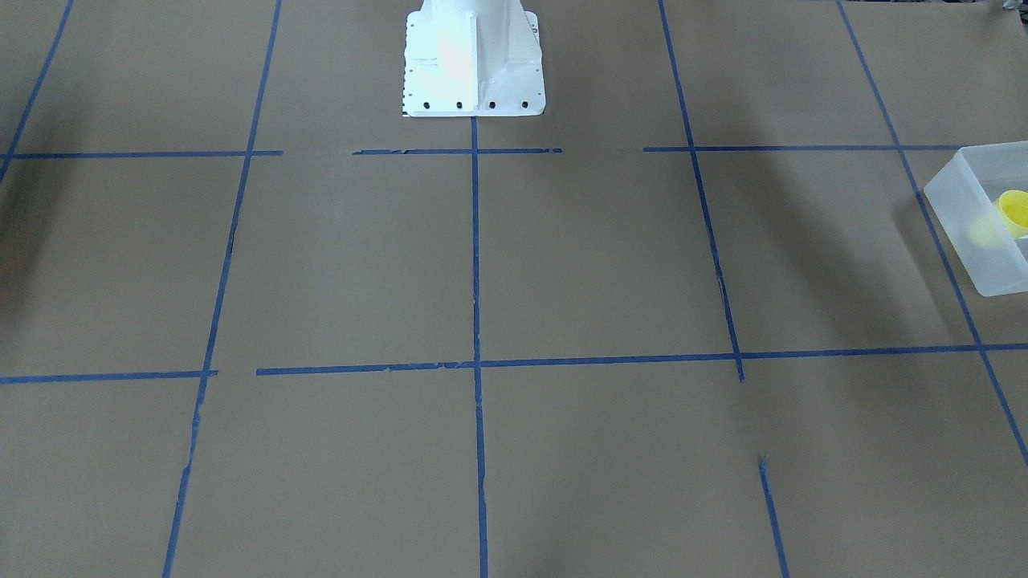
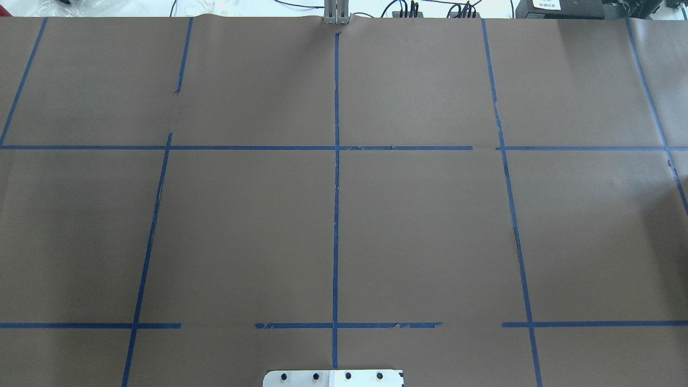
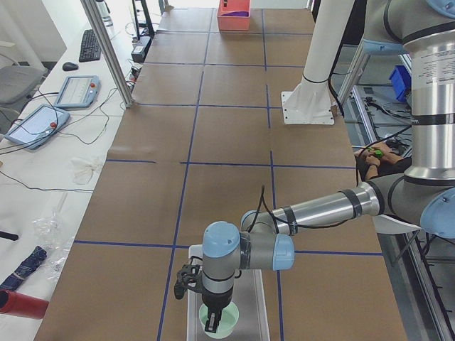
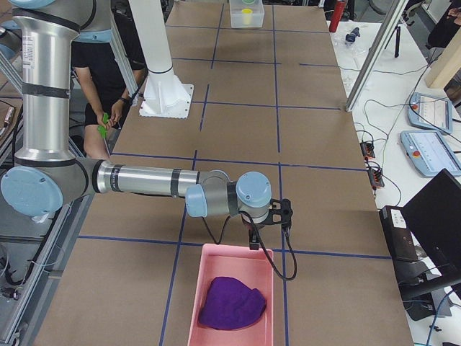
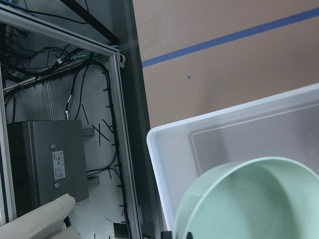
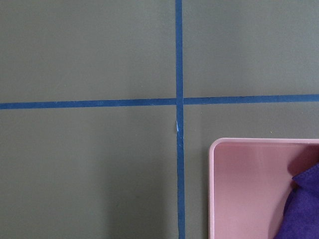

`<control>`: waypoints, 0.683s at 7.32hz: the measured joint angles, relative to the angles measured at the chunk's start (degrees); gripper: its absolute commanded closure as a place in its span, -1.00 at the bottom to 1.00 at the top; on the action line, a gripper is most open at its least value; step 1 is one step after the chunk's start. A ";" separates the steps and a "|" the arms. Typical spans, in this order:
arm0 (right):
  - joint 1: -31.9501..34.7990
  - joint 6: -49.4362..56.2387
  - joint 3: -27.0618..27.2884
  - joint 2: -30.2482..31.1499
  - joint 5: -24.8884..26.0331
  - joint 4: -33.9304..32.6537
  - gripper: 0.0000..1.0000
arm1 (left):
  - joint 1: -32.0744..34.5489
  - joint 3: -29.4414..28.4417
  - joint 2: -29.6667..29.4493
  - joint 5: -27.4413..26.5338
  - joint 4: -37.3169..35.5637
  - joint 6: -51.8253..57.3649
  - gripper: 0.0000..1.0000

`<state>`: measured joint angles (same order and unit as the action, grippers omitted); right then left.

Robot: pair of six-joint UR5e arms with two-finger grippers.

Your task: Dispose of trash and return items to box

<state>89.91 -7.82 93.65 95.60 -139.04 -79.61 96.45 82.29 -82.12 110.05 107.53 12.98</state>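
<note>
Reaching left gripper [image 3: 211,325]: shown clearly only from the table's end, pointed down into the green bowl [image 3: 229,328]. Whether its fingers are apart or together cannot be told.
Green bowl: held by the left gripper above the box [image 3: 261,298], with its rim close to one corner of the box in the left wrist view.
Yellow cup [image 1: 1013,210]: found inside the box and partly cut off by the edge of the front-facing view. Whether it is upright or tilted cannot be told.
Box: placed at the table's end on the robot's left.
Right gripper [image 4: 270,231]: shown only from the other end of the table, pointed down just at the far rim of the pink bin [image 4: 216,288]. Whether it is spread or closed cannot be told.
Pink bin: placed at the table's end on the robot's right, with a purple cloth [image 4: 230,304] bunched inside.
Table [image 2: 430,242]: covered in brown paper and divided into squares by blue tape [image 2: 336,215].
Robot base [image 1: 474,72]: white, bolted at the middle of the robot-side edge.
Person [image 4: 108,86]: seen behind the base, with something green held in one hand.
</note>
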 measured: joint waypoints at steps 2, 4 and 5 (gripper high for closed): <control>0.00 0.00 -0.12 -0.02 0.00 -0.17 -1.00 | -0.02 0.25 -0.51 3.89 -0.34 -0.25 -1.00; 0.00 0.04 -0.26 0.28 0.00 -0.33 -1.00 | -0.12 1.33 -1.19 10.01 -0.63 -2.71 -1.00; 0.00 0.04 -0.29 0.51 0.00 -0.36 -1.00 | -0.68 2.42 -1.43 13.29 -0.67 -5.10 -1.00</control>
<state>89.91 -7.78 93.36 96.11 -139.04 -79.96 95.76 84.70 -83.55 123.34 106.85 7.88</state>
